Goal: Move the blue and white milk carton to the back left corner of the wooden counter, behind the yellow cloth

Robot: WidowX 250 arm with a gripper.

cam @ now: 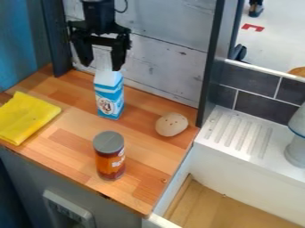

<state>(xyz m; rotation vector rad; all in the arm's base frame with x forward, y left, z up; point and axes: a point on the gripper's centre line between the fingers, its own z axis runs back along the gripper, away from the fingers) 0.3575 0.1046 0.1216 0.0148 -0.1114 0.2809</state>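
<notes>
The arm is cut off by the top edge, the yellow cloth by the left, a pale object by the right and the sink basin by the bottom. Whether the gripper touches the carton cannot be told; the can's lettering is blurred.

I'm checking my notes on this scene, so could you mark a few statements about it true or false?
The gripper's fingers are spread apart. True.
The orange jar lies on its side. False: it stands upright.
The yellow cloth is left of the blue-and-white carton in the picture. True.
The pale, rounded object sits on the ridged white surface. False: it rests on the wooden counter.
</notes>
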